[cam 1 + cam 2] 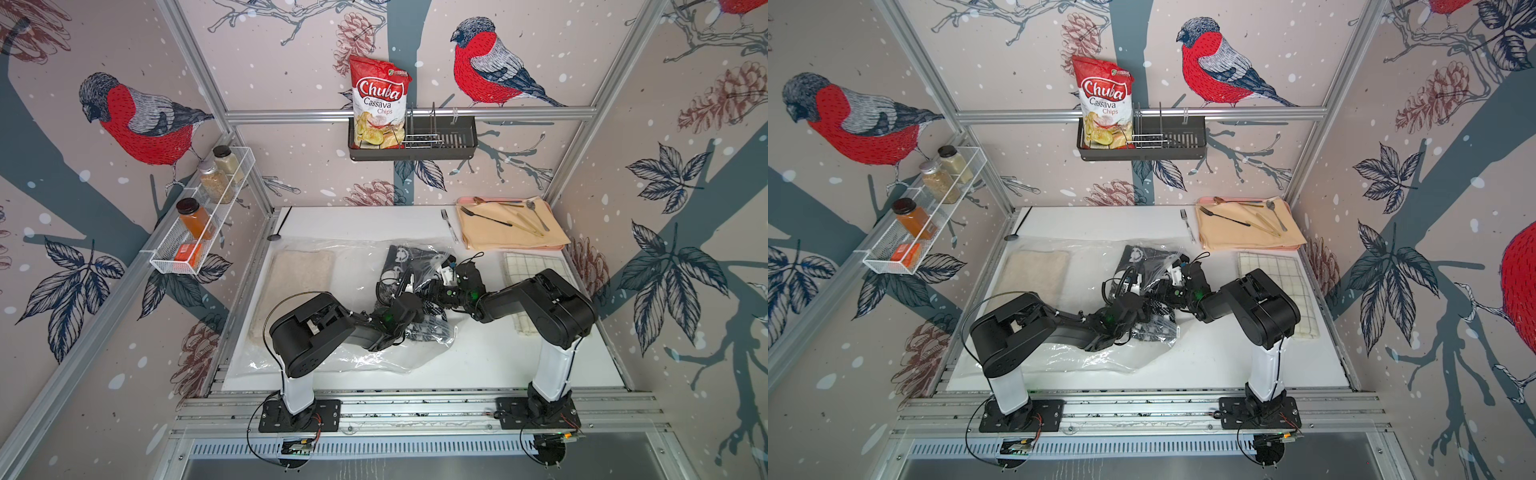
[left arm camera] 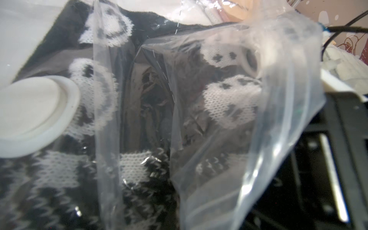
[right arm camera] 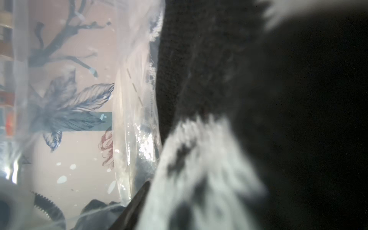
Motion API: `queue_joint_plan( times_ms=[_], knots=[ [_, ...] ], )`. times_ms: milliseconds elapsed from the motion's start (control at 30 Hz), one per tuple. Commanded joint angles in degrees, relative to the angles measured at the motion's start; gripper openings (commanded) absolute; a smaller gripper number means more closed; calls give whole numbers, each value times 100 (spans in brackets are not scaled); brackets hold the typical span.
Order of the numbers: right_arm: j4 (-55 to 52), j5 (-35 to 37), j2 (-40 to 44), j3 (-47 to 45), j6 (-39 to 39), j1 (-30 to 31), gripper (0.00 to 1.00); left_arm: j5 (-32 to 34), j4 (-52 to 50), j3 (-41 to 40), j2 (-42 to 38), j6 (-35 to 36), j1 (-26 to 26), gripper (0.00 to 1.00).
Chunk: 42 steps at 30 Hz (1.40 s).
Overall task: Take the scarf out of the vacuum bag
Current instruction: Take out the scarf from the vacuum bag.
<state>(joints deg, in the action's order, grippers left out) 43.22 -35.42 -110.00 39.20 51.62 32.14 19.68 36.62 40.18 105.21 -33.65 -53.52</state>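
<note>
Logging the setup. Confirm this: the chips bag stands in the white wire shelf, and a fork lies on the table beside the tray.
No. Both top views show the chips bag standing in the black basket, not the white wire shelf. The fork lies on the table beside the tray.

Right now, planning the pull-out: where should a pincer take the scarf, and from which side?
Grip the scarf by its bunched knit fold at the lifted mouth of the vacuum bag, coming from the robot's right: probably only there the plastic stands off the knit.
</note>
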Motion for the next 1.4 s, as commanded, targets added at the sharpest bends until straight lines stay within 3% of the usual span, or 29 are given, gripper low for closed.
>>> queue_joint_plan(
  times_ms=[0,67,167,467,733,1367],
  knots=[
    [62,-262,-84,-102,383,44,31,-368,-243,-14,44,-9,-9,0],
    [167,-298,-38,-180,406,-37,14,-370,-244,-13,42,-15,-8,0],
    [155,-316,155,-289,315,-178,0,-370,-239,-2,46,-5,-6,0],
    [-2031,244,978,201,-1308,-388,0,-15,-578,133,-197,126,-17,0],
    [-3532,811,1235,611,-2071,-428,0,281,-963,331,-257,-21,-25,0],
    [-4143,1173,2016,211,-1993,-1138,0,524,-1343,469,-219,-218,25,0]
  ],
)
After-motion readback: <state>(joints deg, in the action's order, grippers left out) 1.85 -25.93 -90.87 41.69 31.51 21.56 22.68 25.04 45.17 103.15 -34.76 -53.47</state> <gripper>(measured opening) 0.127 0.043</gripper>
